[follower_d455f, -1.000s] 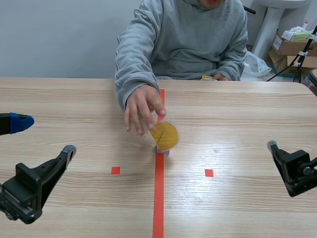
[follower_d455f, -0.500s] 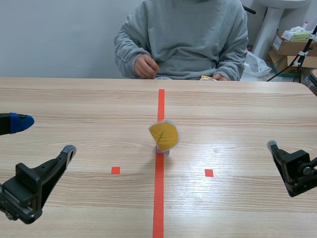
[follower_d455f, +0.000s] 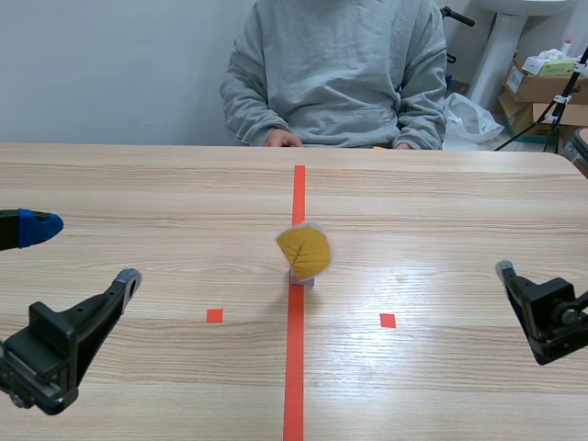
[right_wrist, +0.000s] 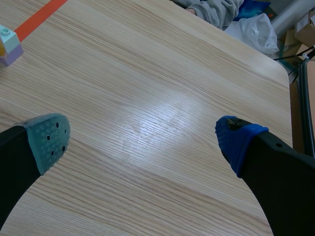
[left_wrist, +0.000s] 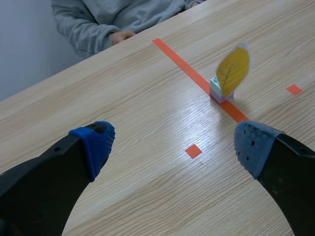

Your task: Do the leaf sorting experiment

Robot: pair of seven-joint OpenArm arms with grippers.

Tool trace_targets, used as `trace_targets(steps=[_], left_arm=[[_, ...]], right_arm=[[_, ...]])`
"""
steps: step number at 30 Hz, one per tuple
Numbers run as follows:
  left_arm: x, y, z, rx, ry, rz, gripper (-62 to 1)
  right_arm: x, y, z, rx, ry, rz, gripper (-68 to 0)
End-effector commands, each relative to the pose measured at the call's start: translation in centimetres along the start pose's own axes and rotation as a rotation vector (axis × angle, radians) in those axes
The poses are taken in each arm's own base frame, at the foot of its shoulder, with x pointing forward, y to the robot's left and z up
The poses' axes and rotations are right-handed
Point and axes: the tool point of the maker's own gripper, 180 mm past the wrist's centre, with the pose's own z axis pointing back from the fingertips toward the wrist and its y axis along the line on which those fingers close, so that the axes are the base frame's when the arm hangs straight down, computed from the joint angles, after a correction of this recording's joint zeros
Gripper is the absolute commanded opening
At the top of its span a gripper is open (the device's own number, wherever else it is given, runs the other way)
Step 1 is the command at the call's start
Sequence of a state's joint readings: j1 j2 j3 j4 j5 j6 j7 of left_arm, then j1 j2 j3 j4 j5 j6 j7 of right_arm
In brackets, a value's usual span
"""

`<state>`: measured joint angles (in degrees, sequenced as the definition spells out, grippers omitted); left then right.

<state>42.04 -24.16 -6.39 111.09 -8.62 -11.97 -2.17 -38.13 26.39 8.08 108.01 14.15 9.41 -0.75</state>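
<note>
A yellow leaf point(follower_d455f: 304, 250) stands upright in a small pale block point(follower_d455f: 301, 279) on the red centre line of the table. From the left wrist it shows as the same leaf point(left_wrist: 233, 71) on its block point(left_wrist: 216, 91), well ahead of the fingers and to the right. My left gripper point(follower_d455f: 83, 253) is open and holds nothing, low at the table's left side. My right gripper point(right_wrist: 142, 135) is open too, over bare wood at the right; one finger point(follower_d455f: 504, 270) shows in the scene view. The block point(right_wrist: 9, 44) lies far off beside its left finger.
A person in a grey sweatshirt point(follower_d455f: 335, 64) sits across the table, hands point(follower_d455f: 280, 139) at its far edge. Cardboard boxes point(follower_d455f: 542, 84) and a white bag point(follower_d455f: 470, 118) stand beyond the table's right corner. Bare wood surrounds the leaf.
The person's hand let go of the leaf and drew back to the table's far edge. The leaf stays upright on its block. Neither arm has moved.
</note>
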Motion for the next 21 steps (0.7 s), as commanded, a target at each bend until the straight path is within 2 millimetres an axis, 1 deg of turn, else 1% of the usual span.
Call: trace_targets(steps=[1,10,16,21], left_arm=[[0.6,0.1,0.0,0.003,-0.026,0.001,-8.8],[0.5,0.1,0.0,0.003,-0.019,0.001,-8.8],[-0.8,0.1,-0.3,-0.014,0.048,-0.004,-8.8],[-2.2,-0.2,-1.6,-0.099,0.059,-0.006,-8.8]], right_arm=[[0.4,-0.4,0.0,-0.004,-0.014,0.018,-6.7],[0.4,-0.4,0.0,-0.004,-0.014,0.018,-6.7],[0.4,-0.4,0.0,-0.004,-0.014,0.018,-6.7],[0.4,-0.4,0.0,-0.004,-0.014,0.018,-6.7]])
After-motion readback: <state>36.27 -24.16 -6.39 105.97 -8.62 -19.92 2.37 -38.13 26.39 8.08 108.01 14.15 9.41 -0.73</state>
